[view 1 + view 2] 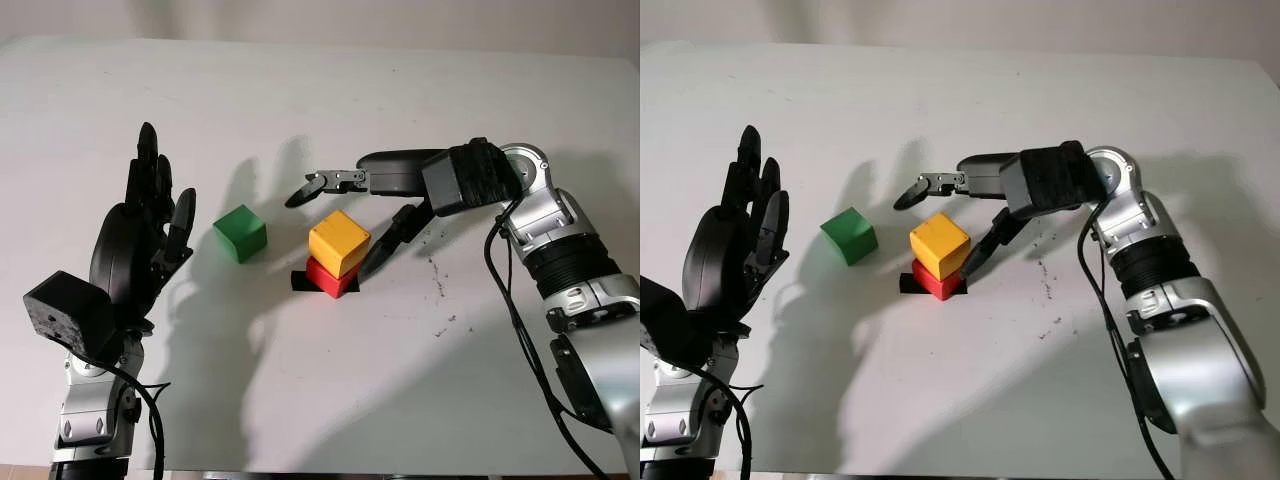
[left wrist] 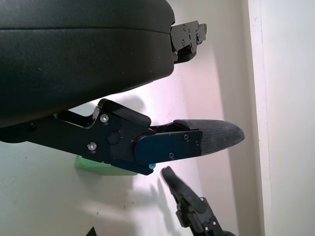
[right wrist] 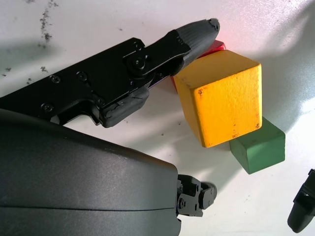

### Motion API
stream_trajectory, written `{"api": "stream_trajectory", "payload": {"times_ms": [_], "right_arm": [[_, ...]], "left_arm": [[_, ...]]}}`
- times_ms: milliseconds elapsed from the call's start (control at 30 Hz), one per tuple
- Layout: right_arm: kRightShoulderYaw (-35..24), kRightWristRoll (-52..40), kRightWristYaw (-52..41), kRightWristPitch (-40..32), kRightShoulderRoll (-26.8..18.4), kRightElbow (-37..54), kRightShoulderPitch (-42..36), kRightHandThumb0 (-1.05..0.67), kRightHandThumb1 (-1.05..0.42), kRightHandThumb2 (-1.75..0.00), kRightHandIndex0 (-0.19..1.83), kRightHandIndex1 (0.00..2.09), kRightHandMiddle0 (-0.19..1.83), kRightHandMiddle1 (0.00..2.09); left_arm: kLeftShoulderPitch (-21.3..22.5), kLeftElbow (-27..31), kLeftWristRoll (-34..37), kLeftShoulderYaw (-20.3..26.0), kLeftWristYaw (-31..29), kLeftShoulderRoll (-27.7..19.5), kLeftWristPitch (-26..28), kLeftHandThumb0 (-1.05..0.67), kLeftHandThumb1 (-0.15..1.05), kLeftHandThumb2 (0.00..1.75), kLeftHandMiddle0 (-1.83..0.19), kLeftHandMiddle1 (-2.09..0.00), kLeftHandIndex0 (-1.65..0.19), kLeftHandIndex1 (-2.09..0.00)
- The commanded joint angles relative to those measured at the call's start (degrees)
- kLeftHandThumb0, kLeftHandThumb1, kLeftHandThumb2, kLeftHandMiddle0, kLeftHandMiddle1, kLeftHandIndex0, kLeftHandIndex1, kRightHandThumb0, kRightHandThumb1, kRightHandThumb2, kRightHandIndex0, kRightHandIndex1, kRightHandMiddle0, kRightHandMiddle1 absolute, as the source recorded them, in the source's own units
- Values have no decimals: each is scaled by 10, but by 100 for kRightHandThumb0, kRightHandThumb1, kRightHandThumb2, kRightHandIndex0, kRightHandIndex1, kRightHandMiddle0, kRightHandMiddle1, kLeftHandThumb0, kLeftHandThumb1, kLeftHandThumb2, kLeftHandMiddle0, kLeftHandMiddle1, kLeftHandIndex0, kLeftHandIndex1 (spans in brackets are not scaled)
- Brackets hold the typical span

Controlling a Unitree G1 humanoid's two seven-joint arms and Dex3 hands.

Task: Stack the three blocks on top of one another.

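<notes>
Seen from above: a white worktop (image 1: 300,400) with three small wooden cubes. Yellow cube (image 1: 339,242) sitting on top of the red cube (image 1: 330,279), slightly skewed, the red one over a black mark; two blocks stacked already. Green cube (image 1: 240,233) alone on the worktop, just to the left of the yellow cube, not touching it. Right hand (image 1: 345,215) reaching in around the yellow cube, fingers (image 1: 322,185) open wide on either side, gripping nothing, probably just letting go after placing. Left hand (image 1: 145,235) raised upright, left of the green cube, open and holding nothing, likely ready to fetch it for the top.
</notes>
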State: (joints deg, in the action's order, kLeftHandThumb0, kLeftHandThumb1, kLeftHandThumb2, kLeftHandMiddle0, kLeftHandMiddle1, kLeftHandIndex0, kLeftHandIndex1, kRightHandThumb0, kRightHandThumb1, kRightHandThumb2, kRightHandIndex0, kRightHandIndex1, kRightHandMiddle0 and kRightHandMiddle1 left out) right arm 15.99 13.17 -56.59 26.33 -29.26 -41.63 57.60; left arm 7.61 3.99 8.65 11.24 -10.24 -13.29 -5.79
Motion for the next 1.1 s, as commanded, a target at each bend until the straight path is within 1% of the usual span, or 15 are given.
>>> {"api": "stream_trajectory", "payload": {"times_ms": [0, 167, 267, 367, 400, 467, 500, 533, 600, 633, 733, 800, 900, 967, 1067], "right_arm": [[-5, -5, 0, 6, -14, 22, -8, -95, -86, -5, -19, 0, -19, 0], [-24, -25, 5, 6, -41, 79, -30, -96, -88, -6, -19, 0, -19, 0], [-47, -61, -6, -4, -59, 110, -45, -100, -90, -6, -19, 0, -19, 0], [-90, -136, -22, -59, -66, 140, -72, -95, -86, -4, -19, 0, -19, 0], [-99, -152, -22, -79, -67, 151, -80, -96, -88, -6, -19, 0, -19, 0], [-139, -185, 15, -103, -61, 180, -123, -100, -98, -12, -19, 0, -19, 0], [-152, -193, 30, -106, -59, 189, -138, -102, -102, -25, -19, 0, -19, 0], [-164, -204, 46, -122, -56, 201, -155, -102, -103, -31, -19, 0, -19, 0], [-187, -227, 88, -165, -37, 230, -201, -101, -104, -45, -19, 0, -19, 0], [-198, -241, 114, -191, -22, 250, -230, -98, -105, -56, -19, 0, -19, 0], [-212, -250, 188, -239, 14, 325, -313, -86, -105, -73, -19, 0, -19, 0], [-215, -246, 240, -264, 39, 363, -352, -81, -105, -78, -19, 0, -19, 0], [-211, -246, 324, -306, 101, 403, -400, -78, -105, -80, -19, 0, -19, 0], [-205, -241, 367, -329, 132, 423, -420, -78, -105, -81, -19, 0, -19, 0], [-196, -236, 401, -330, 163, 429, -436, -77, -105, -83, -19, 0, -19, 0]], "left_arm": [[-2, 3, 0, 2, -1, -1, -6, -77, 105, 50, 19, 0, 19, 0], [0, 3, -1, 1, 1, -1, -4, -78, 105, 50, 19, 0, 19, 0], [1, 1, -2, 0, 1, -1, -6, -77, 105, 50, 19, 0, 19, 0], [2, -1, -5, 0, 2, -1, -7, -78, 105, 51, 19, 0, 19, 0], [2, -2, -5, 0, 3, -1, -7, -78, 105, 51, 19, 0, 19, 0], [1, -2, -3, 0, 1, -1, -8, -78, 105, 51, 19, 0, 19, 0], [1, -2, -1, 1, 0, 0, -9, -77, 105, 51, 19, 0, 19, 0], [1, -3, 1, 1, -2, 1, -10, -77, 105, 51, 19, 0, 19, 0], [2, -6, 3, 1, -2, 1, -12, -77, 105, 50, 19, 0, 19, 0], [2, -7, 4, 2, -3, 1, -13, -77, 105, 50, 19, 0, 19, 0], [4, -10, 2, 1, -5, -2, -15, -76, 105, 51, 19, 0, 19, 0], [6, -14, 1, 1, -9, -5, -18, -76, 105, 52, 19, 0, 19, 0], [8, -19, 2, 3, -13, -6, -20, -76, 105, 52, 19, 0, 19, 0], [9, -18, 3, 4, -13, -6, -15, -77, 105, 52, 19, 0, 19, 0], [12, -17, 5, 5, -16, -9, -11, -77, 105, 51, 19, 0, 19, 0]]}}
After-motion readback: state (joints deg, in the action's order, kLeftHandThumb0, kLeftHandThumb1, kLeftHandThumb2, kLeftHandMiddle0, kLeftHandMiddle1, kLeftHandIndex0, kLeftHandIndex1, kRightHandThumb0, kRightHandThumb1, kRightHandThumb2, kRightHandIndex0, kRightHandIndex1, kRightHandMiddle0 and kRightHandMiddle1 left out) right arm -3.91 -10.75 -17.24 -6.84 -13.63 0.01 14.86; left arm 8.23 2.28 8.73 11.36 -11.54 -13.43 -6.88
